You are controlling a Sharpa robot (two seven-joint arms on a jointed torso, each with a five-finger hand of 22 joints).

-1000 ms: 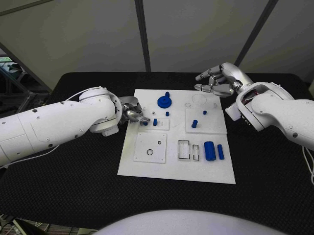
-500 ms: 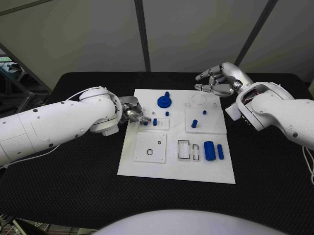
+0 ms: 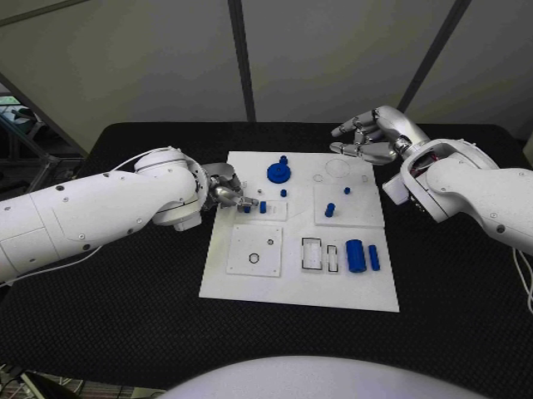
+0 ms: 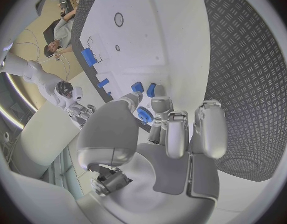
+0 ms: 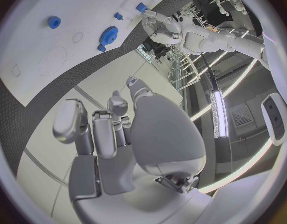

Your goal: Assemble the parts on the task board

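Task board (image 3: 249, 283): I see it mid-table. Left hand (image 3: 228, 196): fingertips at small blue peg (image 3: 244, 209) on board's left edge; grip unclear to me. Right hand (image 3: 368, 137): fingers curled, holding nothing, beyond board's far right corner.

You are looking at a white task board (image 3: 293, 287) carrying blue parts (image 3: 355, 255), sitting on a black table (image 3: 122, 316); silver hands (image 3: 368, 135) are ending white arms (image 3: 75, 220).

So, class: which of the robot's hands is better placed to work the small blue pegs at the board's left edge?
Left. The left hand has its fingers at the small blue pegs; the right hand hovers beyond the task board's far corner.
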